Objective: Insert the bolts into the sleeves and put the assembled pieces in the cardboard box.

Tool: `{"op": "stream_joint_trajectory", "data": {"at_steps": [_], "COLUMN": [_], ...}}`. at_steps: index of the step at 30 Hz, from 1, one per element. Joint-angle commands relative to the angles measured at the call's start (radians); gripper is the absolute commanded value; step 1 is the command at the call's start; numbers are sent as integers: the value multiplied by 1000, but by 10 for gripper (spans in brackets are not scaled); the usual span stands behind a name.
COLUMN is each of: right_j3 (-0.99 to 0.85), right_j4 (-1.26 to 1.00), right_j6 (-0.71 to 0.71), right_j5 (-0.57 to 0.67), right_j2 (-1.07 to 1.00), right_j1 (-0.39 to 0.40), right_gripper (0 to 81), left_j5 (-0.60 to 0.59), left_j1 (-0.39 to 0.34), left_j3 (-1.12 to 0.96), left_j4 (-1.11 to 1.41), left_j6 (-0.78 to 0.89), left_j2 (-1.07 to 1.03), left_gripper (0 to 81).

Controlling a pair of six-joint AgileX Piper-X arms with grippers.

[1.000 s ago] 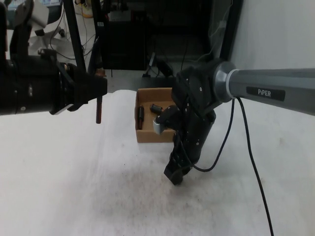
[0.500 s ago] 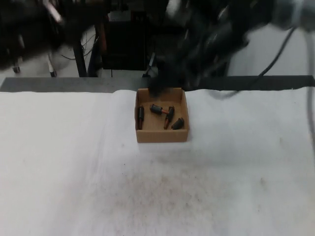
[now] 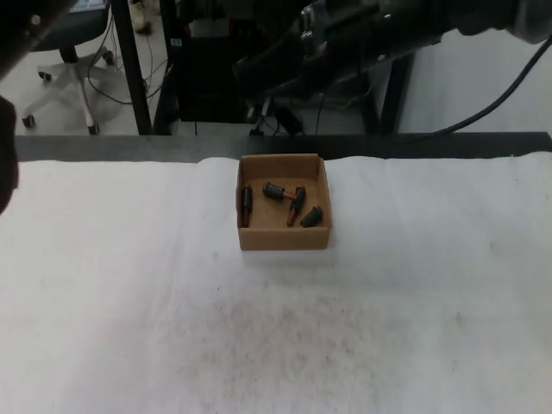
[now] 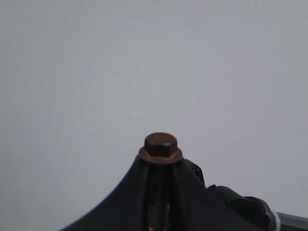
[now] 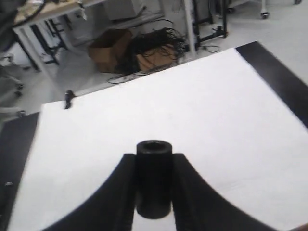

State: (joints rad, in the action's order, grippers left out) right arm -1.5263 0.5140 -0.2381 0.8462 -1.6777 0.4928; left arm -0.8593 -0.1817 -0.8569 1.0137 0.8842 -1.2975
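Gripping a bolt (image 4: 160,145) just beneath its hexagonal head, the left gripper (image 4: 160,166) has both dark fingers (image 4: 129,195) pressed against the shank. The head stands clear above the fingertips, and the shank runs down between the fingers, where a reddish tint shows. Behind it lies a plain pale surface with no detail.

The right gripper (image 5: 154,160) is clamped on a black sleeve (image 5: 154,185). One finger (image 5: 121,192) presses each side of the sleeve, and its open bore faces away from the wrist. Beyond this sleeve stretches the white cloth (image 5: 159,113) that covers the bench, with the bench's dark edges on either side and a tangle of cables (image 5: 156,44) on the floor past it.

Seen from the high view, the cardboard box (image 3: 283,238) sits on the cloth toward the far edge of the bench, about midway across. Four pieces lie in it: one (image 3: 245,205) along the left wall, two (image 3: 274,190) (image 3: 297,205) touching near the middle, and one (image 3: 311,216) in the near right corner. Reddish shafts project from some of their black sleeves. An arm (image 3: 371,30) is raised above the far edge of the bench, beyond the box and not touching it; its side cannot be told. An office chair (image 3: 67,47) stands in the room behind.
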Motion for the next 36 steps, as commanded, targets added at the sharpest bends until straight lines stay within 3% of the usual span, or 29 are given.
{"op": "stream_joint_trajectory", "data": {"at_steps": [1, 9, 15, 20, 28, 32, 36], "right_j3": [-3, -3, 27, 190, 514, 545, 545], "right_j4": [-118, -400, -361, -379, -641, -834, -847], "right_j6": [-19, 253, 269, 238, 278, 377, 415], "right_j5": [-119, -107, -77, -191, -218, -179, -177], "right_j2": [11, 11, 43, 177, 413, 419, 397], "right_j1": [34, 56, 54, 51, 35, 35, 37], "right_gripper": [8, 8, 8, 8, 8, 8, 8], "left_j5": [-39, -31, -34, -67, -148, -167, -166], "left_j1": [2, 4, 4, 4, 2, -14, -65], "left_j3": [-17, -19, -43, -86, -102, -102, -102], "left_j4": [28, 28, 24, -51, -151, -196, -196], "left_j6": [14, -55, -72, -101, -160, -209, -257], "left_j2": [3, 3, 3, 3, 3, 3, 2], "left_gripper": [2, 2, 2, 2, 2, 2, 2]}}
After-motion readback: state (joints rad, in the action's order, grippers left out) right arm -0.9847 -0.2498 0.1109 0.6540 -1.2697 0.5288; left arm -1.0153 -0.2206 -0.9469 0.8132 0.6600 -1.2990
